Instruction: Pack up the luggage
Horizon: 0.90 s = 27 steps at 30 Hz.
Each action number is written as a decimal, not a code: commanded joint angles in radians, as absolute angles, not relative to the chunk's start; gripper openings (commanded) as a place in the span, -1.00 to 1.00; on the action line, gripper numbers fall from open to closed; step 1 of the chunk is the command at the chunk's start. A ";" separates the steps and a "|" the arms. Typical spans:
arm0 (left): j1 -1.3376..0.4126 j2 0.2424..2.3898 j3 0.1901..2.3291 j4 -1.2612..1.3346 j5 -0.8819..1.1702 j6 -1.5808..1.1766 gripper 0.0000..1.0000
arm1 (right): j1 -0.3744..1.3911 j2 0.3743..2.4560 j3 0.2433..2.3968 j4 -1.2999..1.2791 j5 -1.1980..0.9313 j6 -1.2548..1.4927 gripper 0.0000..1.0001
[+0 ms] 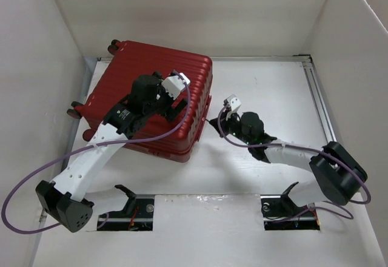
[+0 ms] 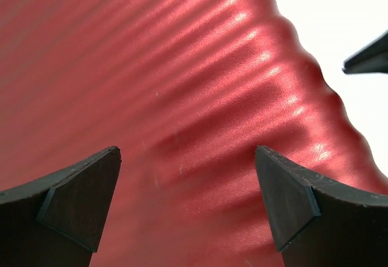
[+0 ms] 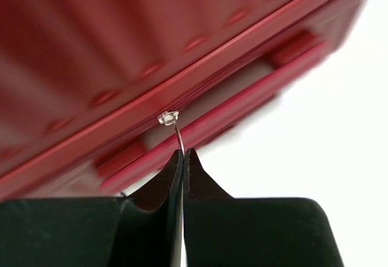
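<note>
Just ahead of right hand (image 3: 183,153): luggage (image 3: 121,36), zipper (image 3: 168,119) pinched.

- Top view: bright, even light from overhead. White table (image 1: 267,97) and walls (image 1: 182,12) are close to washed out. Shadows beside the luggage (image 1: 133,60) are soft and faint.
- Left wrist view: glare spots run along the luggage ribs at upper right. The shell blurs toward upper left. Background is blown white. Left fingers (image 2: 73,212) are dark with sharp edges.
- Right wrist view: luggage is out of focus and smeared. Right fingers (image 3: 139,224) are sharp but flat black. The zip pull (image 3: 168,119) shows a small glint.
</note>
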State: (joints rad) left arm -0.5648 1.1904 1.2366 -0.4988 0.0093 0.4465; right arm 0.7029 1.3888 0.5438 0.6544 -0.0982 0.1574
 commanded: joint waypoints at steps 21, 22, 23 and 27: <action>-0.566 1.302 0.956 -0.699 -0.023 0.561 0.75 | 0.265 2.219 1.724 0.451 -0.193 -0.035 -1.00; -0.566 1.302 0.947 -0.699 -0.023 0.571 0.75 | 0.265 2.220 1.742 0.451 -0.219 -0.035 -1.00; -0.566 1.302 0.946 -0.690 -0.023 0.571 0.72 | 0.265 2.220 1.743 0.451 -0.282 -0.035 -1.00; -0.600 1.302 1.156 -0.675 0.032 0.555 0.62 | 0.307 2.139 1.576 0.546 -0.373 -0.035 -1.00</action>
